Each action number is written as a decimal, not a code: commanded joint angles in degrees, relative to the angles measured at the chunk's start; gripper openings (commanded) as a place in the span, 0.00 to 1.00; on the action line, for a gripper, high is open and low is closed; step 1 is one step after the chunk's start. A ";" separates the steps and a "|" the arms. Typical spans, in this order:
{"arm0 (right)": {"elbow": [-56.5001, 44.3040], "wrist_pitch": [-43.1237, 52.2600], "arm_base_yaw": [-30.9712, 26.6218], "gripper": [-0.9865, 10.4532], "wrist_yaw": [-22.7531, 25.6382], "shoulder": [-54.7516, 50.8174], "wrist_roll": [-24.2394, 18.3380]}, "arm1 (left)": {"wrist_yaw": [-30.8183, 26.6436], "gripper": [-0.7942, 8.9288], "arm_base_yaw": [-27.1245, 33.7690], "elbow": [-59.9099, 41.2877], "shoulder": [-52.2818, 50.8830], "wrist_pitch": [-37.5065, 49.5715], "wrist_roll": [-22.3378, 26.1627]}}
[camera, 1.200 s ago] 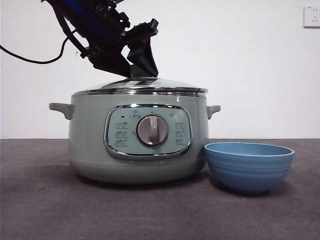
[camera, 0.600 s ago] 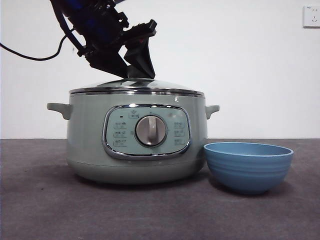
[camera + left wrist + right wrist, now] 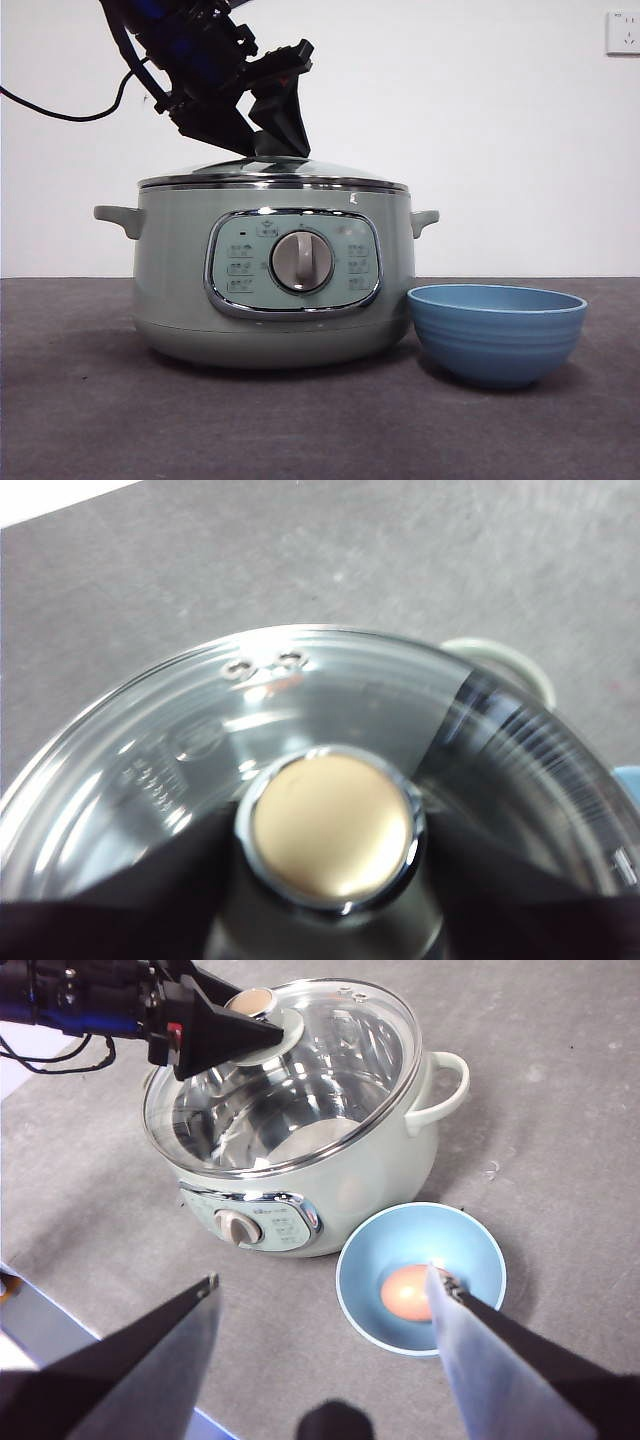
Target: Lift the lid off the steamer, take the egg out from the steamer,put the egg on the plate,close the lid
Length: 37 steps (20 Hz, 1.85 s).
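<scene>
The clear glass lid [image 3: 272, 170] sits on the sage-green steamer [image 3: 180, 280], level on its rim. My left gripper [image 3: 278, 145] reaches down from the upper left. In the left wrist view its jaws are on either side of the pale knob [image 3: 332, 825]. The blue plate [image 3: 497, 335] stands just right of the steamer. The right wrist view shows the egg [image 3: 405, 1292] lying in the plate [image 3: 470, 1240]; the plate's wall hides it in the front view. My right gripper [image 3: 322, 1278] hangs open and empty outside the front view.
The steamer's side handle [image 3: 425, 220] almost overhangs the plate's rim. A black cable [image 3: 60, 112] trails from the left arm. The dark grey table [image 3: 90, 420] has bare room in front and to the left. A wall socket [image 3: 623, 32] is on the wall, top right.
One second ago the lid and steamer stood slightly further right. They shifted a little left with the left gripper, and nothing has visibly moved in the last half second.
</scene>
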 commanded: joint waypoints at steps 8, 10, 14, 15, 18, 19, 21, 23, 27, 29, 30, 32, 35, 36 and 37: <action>-0.59 0.26 0.09 0.39 0.09 -0.15 0.33 | -0.26 0.67 0.02 5.53 -4.68 -12.04 0.28; -0.59 0.24 0.09 0.39 0.07 -0.15 0.28 | -0.17 0.67 0.02 9.29 -6.62 -18.36 0.28; -0.59 -0.90 0.09 0.39 -0.31 -0.15 -0.72 | 2.51 0.66 0.00 17.40 -11.28 -37.09 0.22; -0.59 -1.66 0.09 0.39 -0.31 -0.15 -0.79 | 3.74 0.66 0.00 19.23 -12.46 -42.38 0.22; -0.59 -4.94 0.09 0.39 -1.90 -0.15 -2.62 | 8.20 0.53 0.00 21.66 -17.38 -52.87 0.20; -0.59 -6.08 0.09 0.39 -3.41 -0.15 -2.78 | 10.16 0.48 0.00 21.70 -19.17 -55.08 0.20; -0.59 -8.09 0.09 0.39 -6.29 -0.15 -3.13 | 13.40 0.46 0.00 21.70 -22.29 -59.52 0.20; -0.59 -9.73 0.09 0.39 -8.85 -0.15 -3.10 | 14.19 0.46 0.00 21.70 -24.79 -63.73 0.22; -0.59 -11.63 0.09 0.27 -12.33 -0.15 -3.08 | 14.19 0.06 0.00 21.70 -27.54 -68.37 0.24; -0.59 -12.35 0.09 0.07 -12.28 -0.13 -3.10 | 14.16 0.07 0.00 21.70 -27.78 -69.02 0.24; -0.59 -12.44 0.09 0.08 -12.28 -0.15 -3.08 | 14.14 0.07 0.00 21.70 -27.78 -69.07 0.24; -0.59 -12.61 0.09 0.08 -12.26 -0.15 -3.10 | 14.16 0.07 0.00 21.70 -27.78 -69.05 0.26; -0.59 -12.57 0.09 0.08 -11.93 -0.15 -3.08 | 14.16 0.07 0.00 21.70 -27.78 -68.67 0.24; -0.59 -12.61 0.09 0.09 -11.89 -0.15 -3.06 | 14.14 0.07 0.00 21.70 -27.78 -68.61 0.24; -0.59 -12.59 0.09 0.09 -11.87 -0.15 -3.10 | 14.12 0.08 0.00 21.70 -27.78 -68.63 0.24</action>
